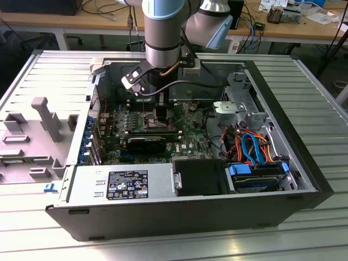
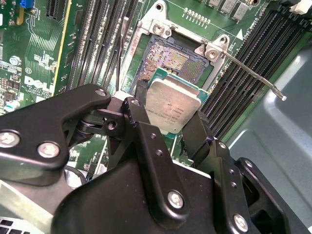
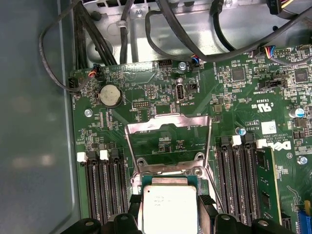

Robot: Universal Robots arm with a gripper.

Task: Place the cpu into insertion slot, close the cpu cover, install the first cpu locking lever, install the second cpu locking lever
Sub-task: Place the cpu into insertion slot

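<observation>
Gripper pinches the cpu, one black finger on each of two opposite edges, silver top facing up. Both wrist views show the grip; in the first wrist view the cpu sits between the two fingers. It hangs over the near part of the insertion slot, whose pale pin field is still bare beyond the chip. Cannot tell if the chip touches the socket frame.

The cpu cover is flipped up and open just past the slot, with green board showing through its square window. One locking lever is unlatched and juts out at an angle from the socket corner, ending over the memory slots. More black memory slots flank the socket on the other side.

Further along the green board there is a round coin battery. Black cables loop off the board edge onto the grey case wall.

In the exterior view the arm reaches straight down into the open computer case. The long black graphics card lies near the arm's tool. Blue and orange cables lie toward the exterior view's right, and the power supply box is at the front. The case lies on a ribbed metal table. Grey fixtures stand at the exterior view's left, and a wooden desk is behind.
</observation>
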